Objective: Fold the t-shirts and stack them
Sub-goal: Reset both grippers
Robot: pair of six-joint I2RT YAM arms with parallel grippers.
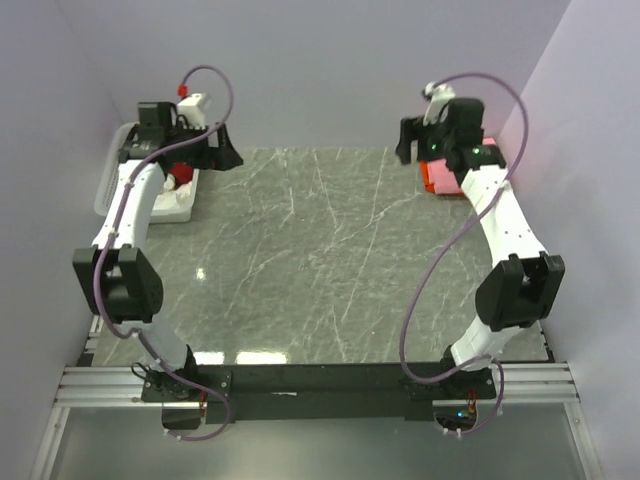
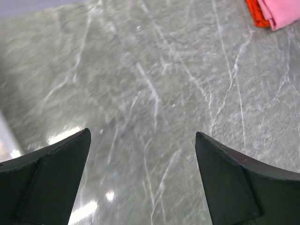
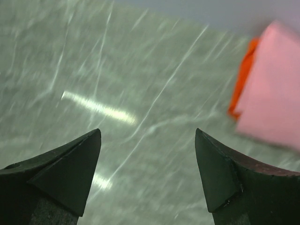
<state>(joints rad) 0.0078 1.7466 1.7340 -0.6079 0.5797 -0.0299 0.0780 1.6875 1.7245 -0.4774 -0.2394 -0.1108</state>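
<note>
Looking down: far right on the grey marble tabletop (image 1: 320, 260), beside the right arm (image 1: 500, 215), a folded light pink cloth t-shirt (image 1: 492, 142) tops a bright orange one (image 1: 445, 185); a dark red t-shirt (image 1: 180, 178), I think, sits in the white lattice basket (image 1: 178, 208) under the left arm (image 1: 135, 205). Left wrist: jaws wide, empty. Right wrist: jaws spread, empty, stack to their right

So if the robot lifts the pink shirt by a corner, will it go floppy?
Probably floppy: the pink shirt looks like soft folded cloth, so it would likely unfold and droop. Pushed, it may drag the orange shirt beneath it.
</note>
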